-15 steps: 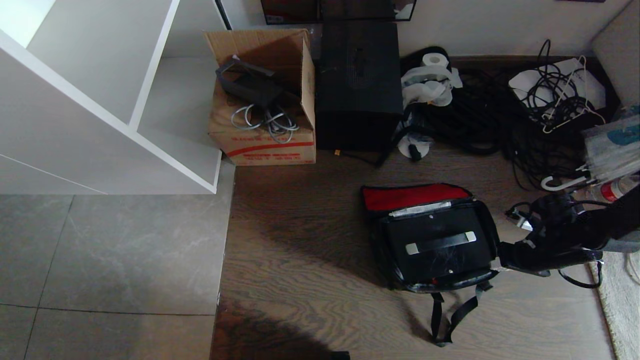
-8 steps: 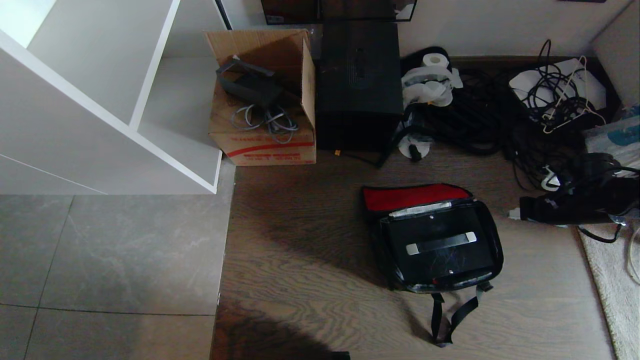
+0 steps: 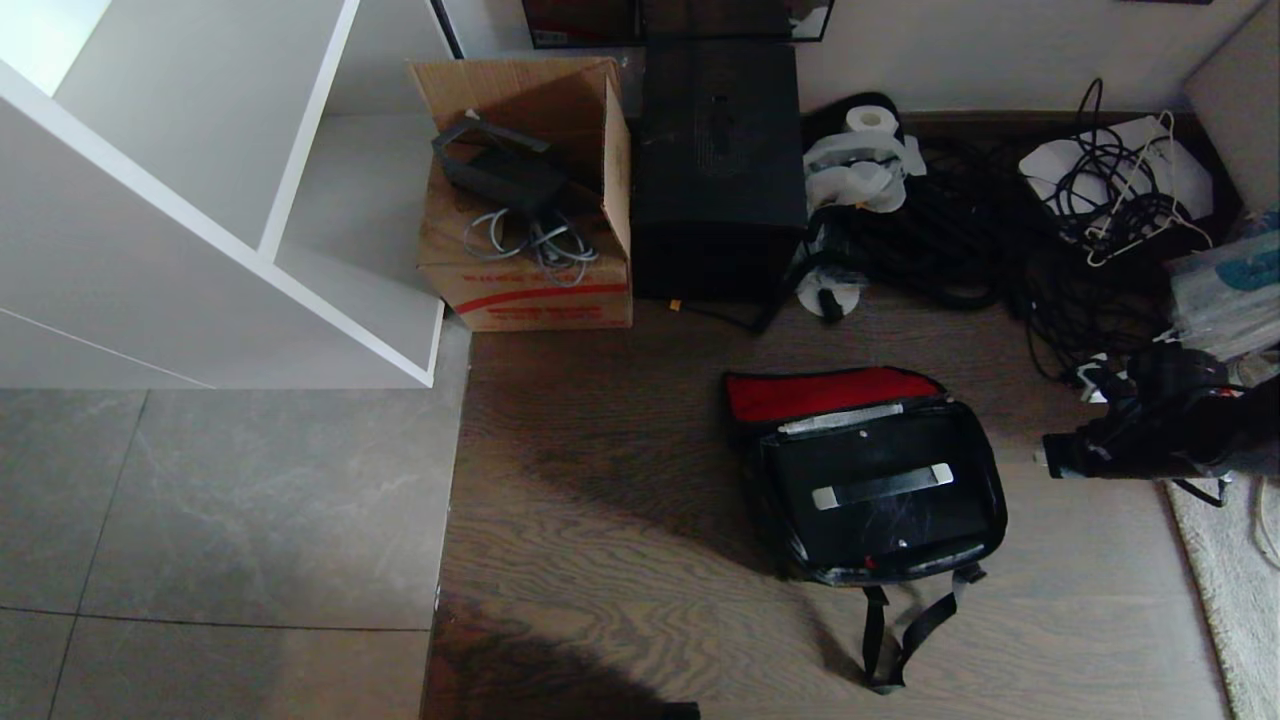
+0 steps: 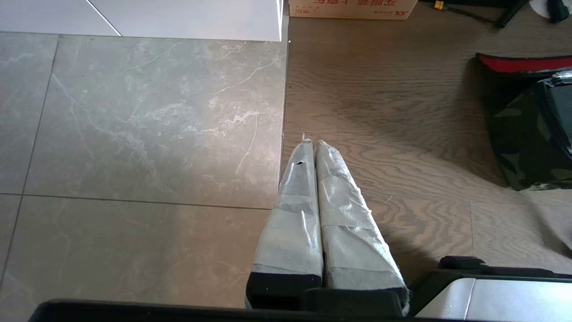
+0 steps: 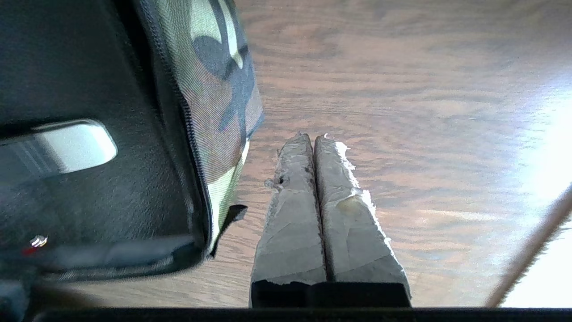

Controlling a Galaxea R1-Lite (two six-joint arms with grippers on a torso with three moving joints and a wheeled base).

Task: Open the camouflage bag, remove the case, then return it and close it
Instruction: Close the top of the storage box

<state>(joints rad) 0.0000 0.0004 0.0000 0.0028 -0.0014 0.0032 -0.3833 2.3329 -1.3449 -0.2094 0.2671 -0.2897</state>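
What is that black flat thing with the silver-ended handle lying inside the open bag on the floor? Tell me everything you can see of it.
It is the case, a flat, black, rigid-looking rectangle lying face up inside the open camouflage bag on the wooden floor. A black handle with silver ends runs across its top, a strip of silver trim shows along its far edge, and a small red latch sits at its near edge. The bag's walls surround it; the red-lined flap is folded back behind. Nothing else touches it.

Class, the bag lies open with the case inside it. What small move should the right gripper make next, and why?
Probably swing the right gripper toward the case's handle: the case sits inside the open camouflage bag, and the shut gripper holds nothing beside it.
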